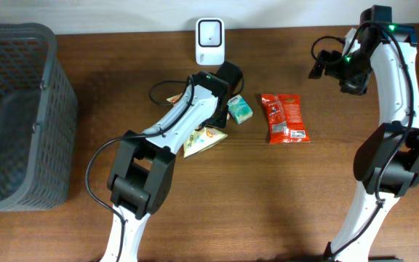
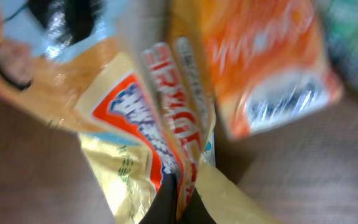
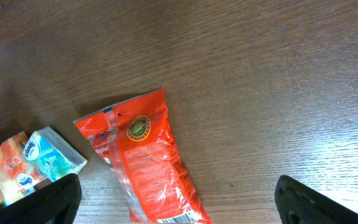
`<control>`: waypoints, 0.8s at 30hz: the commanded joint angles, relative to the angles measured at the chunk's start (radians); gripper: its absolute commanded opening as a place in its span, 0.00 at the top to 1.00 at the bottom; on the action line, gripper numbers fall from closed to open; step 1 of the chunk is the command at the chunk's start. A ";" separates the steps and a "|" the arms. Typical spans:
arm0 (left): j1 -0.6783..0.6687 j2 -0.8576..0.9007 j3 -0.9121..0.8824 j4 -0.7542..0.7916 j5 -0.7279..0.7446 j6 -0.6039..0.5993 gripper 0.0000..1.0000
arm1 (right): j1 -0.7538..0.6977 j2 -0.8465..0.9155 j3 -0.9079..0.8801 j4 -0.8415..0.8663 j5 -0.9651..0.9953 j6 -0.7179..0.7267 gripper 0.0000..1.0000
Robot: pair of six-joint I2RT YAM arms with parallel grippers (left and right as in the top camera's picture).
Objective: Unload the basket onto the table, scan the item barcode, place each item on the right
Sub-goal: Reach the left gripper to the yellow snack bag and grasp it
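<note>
One step done: left claw pinched shut on the yellow packet, low on the bench before the scanner; lifting and scanning remain; right claw gapes empty.

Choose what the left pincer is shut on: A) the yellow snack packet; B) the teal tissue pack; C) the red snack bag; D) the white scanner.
A: the left wrist view shows the left pincer pinching the yellow snack packet at its edge, while the red snack bag lies apart, untouched.
</note>
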 commanded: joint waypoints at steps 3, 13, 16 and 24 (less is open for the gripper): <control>0.029 -0.011 0.148 -0.120 0.317 0.038 1.00 | 0.003 -0.019 0.012 -0.003 0.009 0.008 0.01; 0.278 -0.021 0.169 -0.076 1.203 0.478 1.00 | 0.003 -0.019 0.012 -0.003 0.009 0.008 0.01; 0.255 0.048 0.154 -0.010 1.194 0.480 1.00 | 0.003 -0.019 0.012 -0.003 0.009 0.008 0.01; 0.272 0.200 0.154 0.095 1.124 0.389 0.97 | 0.003 -0.019 0.012 -0.003 0.009 0.008 0.01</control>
